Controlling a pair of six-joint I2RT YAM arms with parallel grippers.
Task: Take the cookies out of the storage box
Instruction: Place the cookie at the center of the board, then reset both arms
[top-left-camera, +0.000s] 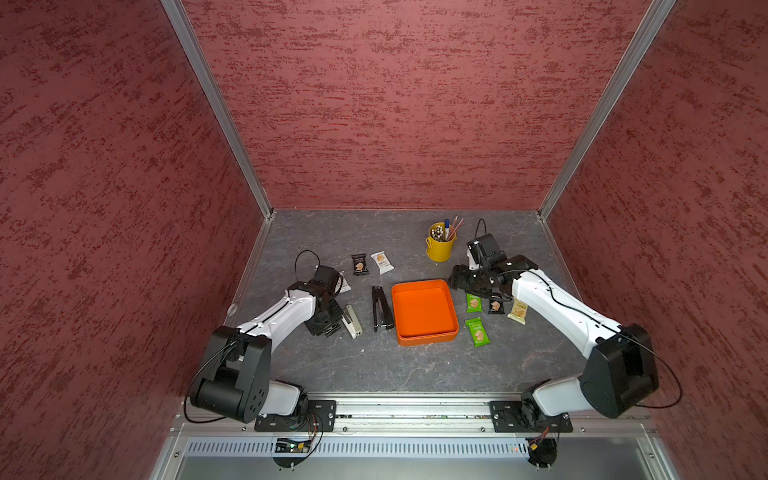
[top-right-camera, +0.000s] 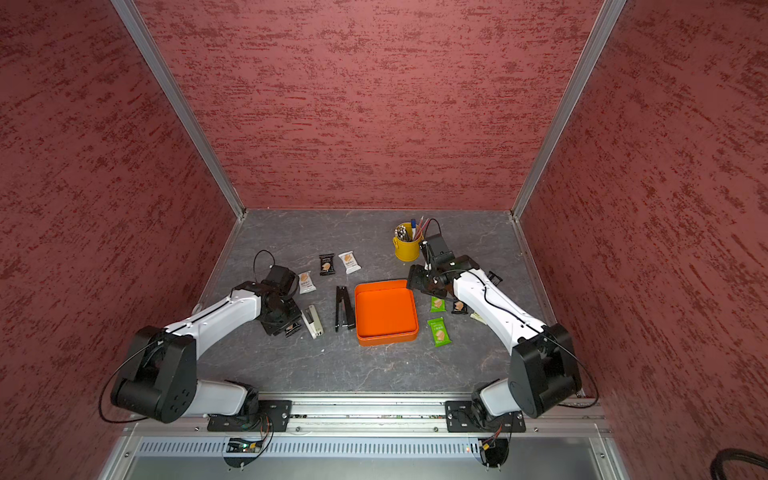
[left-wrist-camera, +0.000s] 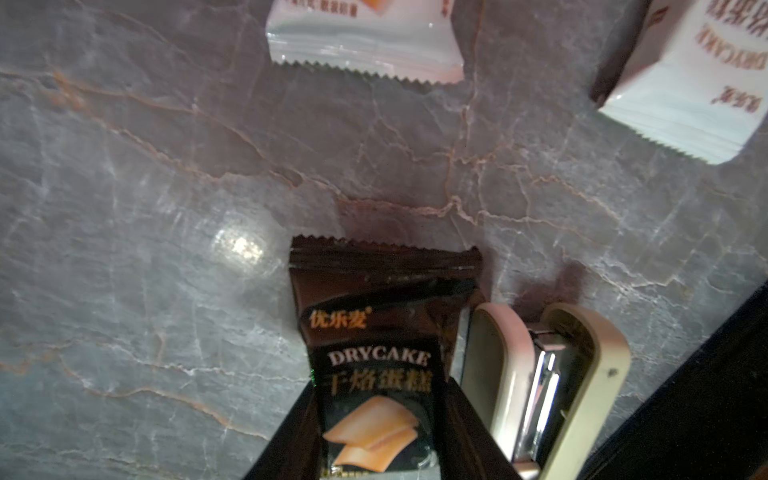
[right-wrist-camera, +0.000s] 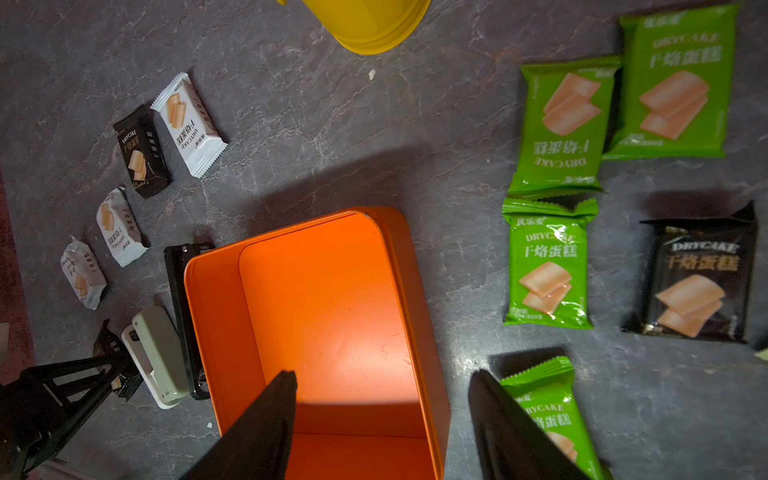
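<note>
Yellow pen bucket (top-left-camera: 439, 249) stands at the back, pens and pencils poking out. Nearer the front, a black stapler (top-left-camera: 381, 308) lies flat on the grey marbled tabletop (top-left-camera: 374, 365), with a beige stapler (top-left-camera: 353, 323) near it, not touching.

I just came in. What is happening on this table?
Cookie packets are being taken out of the orange storage box, which holds nothing now. The left gripper has its jaws shut on a black cookie packet, beside the beige stapler. The right gripper hangs with open jaws well above the edge of the box. The other packets, among them a green packet, lie on the table on both sides of it.
</note>
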